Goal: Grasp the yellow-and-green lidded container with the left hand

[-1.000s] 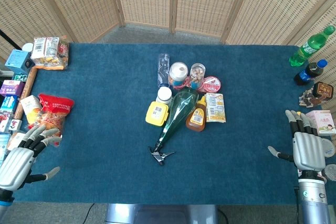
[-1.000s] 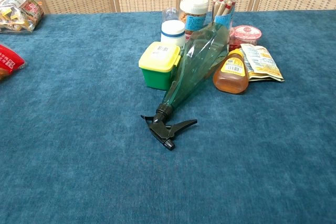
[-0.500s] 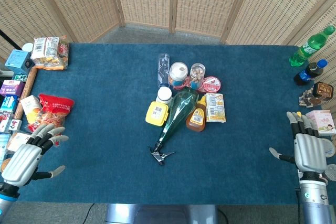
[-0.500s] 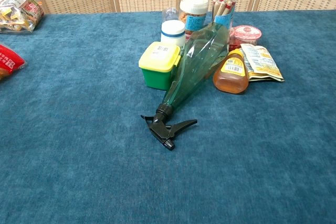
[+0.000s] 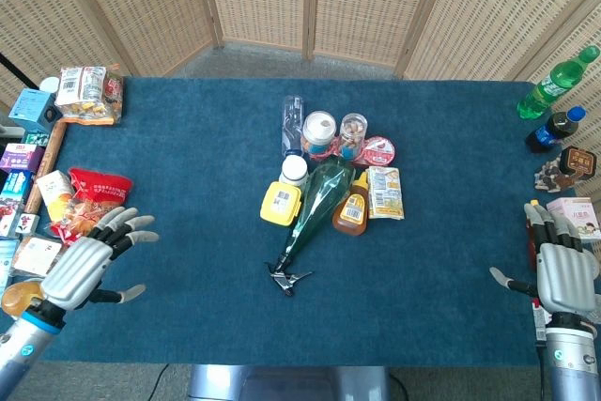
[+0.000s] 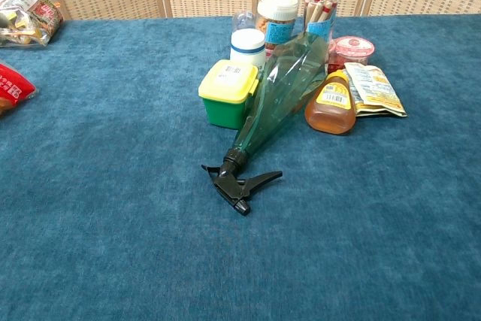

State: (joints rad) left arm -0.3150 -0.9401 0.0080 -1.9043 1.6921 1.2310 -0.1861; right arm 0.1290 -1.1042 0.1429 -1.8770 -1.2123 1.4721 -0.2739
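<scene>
Fingers spread, left hand (image 5: pixel 83 268) hovers, seemingly empty, well left of the container (image 5: pixel 280 203).

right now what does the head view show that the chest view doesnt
Only the head view shows both hands, the left hand and the right hand, open and holding nothing, plus the green soda bottle at the far right edge. Only the chest view shows the green base under the container's lid. Both share the yellow-and-green lidded container beside the green spray bottle and the honey bottle.
</scene>
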